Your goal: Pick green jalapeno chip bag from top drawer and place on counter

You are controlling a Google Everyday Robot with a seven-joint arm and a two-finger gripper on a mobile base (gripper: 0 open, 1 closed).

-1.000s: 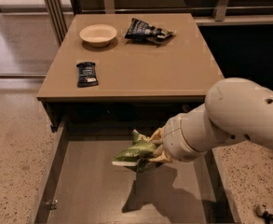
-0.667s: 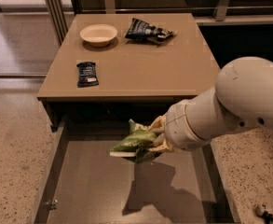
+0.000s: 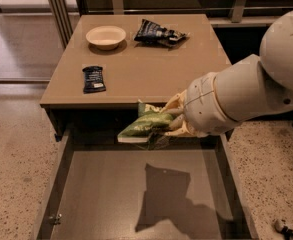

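My gripper point(image 3: 172, 119) is shut on the green jalapeno chip bag point(image 3: 145, 124). It holds the bag in the air above the back of the open top drawer point(image 3: 106, 189), right at the front edge of the counter point(image 3: 141, 69). The bag hangs to the left of the fingers, tilted, with its white edge lowest. The drawer bottom is bare and shows the arm's shadow. My white arm comes in from the right and hides the drawer's far right corner.
On the counter lie a small dark blue bar wrapper point(image 3: 93, 78) at the front left, a cream bowl point(image 3: 106, 36) at the back left and a dark navy chip bag point(image 3: 158, 33) at the back middle. Speckled floor lies on both sides of the drawer.
My gripper has risen with the green bag, out of the drawer and up towards the counter's front edge. The things on the counter have not moved.
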